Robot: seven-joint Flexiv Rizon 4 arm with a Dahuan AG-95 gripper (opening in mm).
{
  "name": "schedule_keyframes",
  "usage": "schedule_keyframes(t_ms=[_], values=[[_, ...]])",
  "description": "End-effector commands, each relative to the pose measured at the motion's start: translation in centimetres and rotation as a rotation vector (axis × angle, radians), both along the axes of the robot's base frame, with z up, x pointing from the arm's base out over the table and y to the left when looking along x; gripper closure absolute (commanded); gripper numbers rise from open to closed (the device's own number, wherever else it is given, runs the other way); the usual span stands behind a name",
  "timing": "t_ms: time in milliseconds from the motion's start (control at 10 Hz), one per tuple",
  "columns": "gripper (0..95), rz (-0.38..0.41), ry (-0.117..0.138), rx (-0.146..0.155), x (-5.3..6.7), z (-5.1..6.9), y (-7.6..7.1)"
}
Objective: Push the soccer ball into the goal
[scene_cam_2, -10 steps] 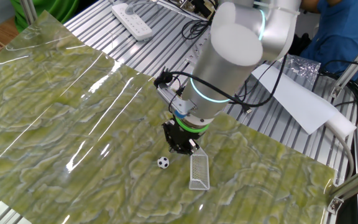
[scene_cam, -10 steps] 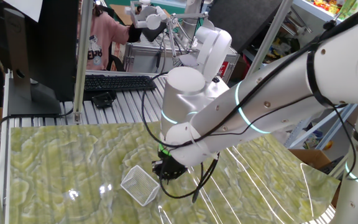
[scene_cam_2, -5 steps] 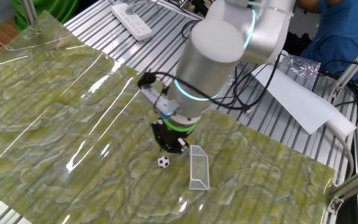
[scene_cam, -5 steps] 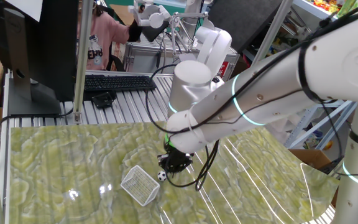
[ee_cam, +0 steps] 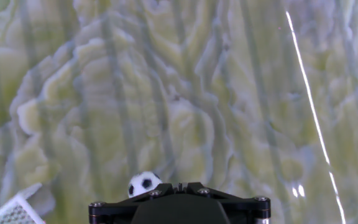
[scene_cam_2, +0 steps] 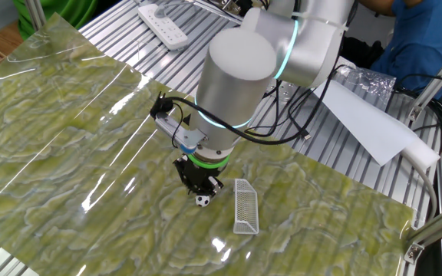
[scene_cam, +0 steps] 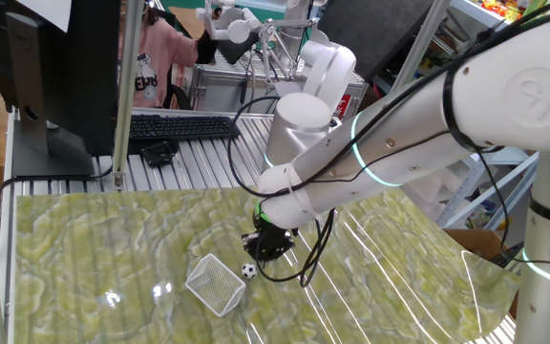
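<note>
Gripper (scene_cam_2: 200, 186) sits low over the green marbled mat (scene_cam_2: 67, 138), just beside the soccer ball (scene_cam_2: 202, 201), which lies on the mat between it and the goal (scene_cam_2: 245, 206). Its fingers are pressed together. Farther back lies a keyboard (scene_cam: 181, 126).

The gripper (scene_cam_2: 200, 186) hangs low over a green marbled mat (scene_cam_2: 67, 138), right beside the soccer ball (scene_cam_2: 202, 201). Between the ball and the goal (scene_cam_2: 245, 205) lies a short bare strip of mat with nothing standing in it. The hand view shows open mat ahead of the ball (ee_cam: 144, 183), with the goal's corner (ee_cam: 16, 211) at the lower left. A keyboard (scene_cam: 181, 126) and a monitor (scene_cam: 55, 76) stand beyond the mat's far edge, well apart from the ball.
</note>
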State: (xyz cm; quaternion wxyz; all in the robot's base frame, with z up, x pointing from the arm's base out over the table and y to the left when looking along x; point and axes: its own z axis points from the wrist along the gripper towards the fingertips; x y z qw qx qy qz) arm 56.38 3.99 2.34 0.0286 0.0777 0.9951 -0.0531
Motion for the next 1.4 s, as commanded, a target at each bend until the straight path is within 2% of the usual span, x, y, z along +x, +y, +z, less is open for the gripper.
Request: schedule_keyframes(t_ms=[100,300,700,1000,1100,1400], values=[[95.0,0.008,0.001,0.001,-0.1,0.2,0.0],[95.0,0.008,0.001,0.021,0.0,0.0,0.1],[95.0,-0.019,0.0,0.037,0.1,-0.3,1.2],[95.0,-0.071,-0.002,0.067,-0.2,-0.2,2.3],[95.0,-0.109,-0.004,0.097,-0.5,-0.2,3.0],[95.0,-0.125,-0.017,0.094,-0.9,-0.4,3.8]])
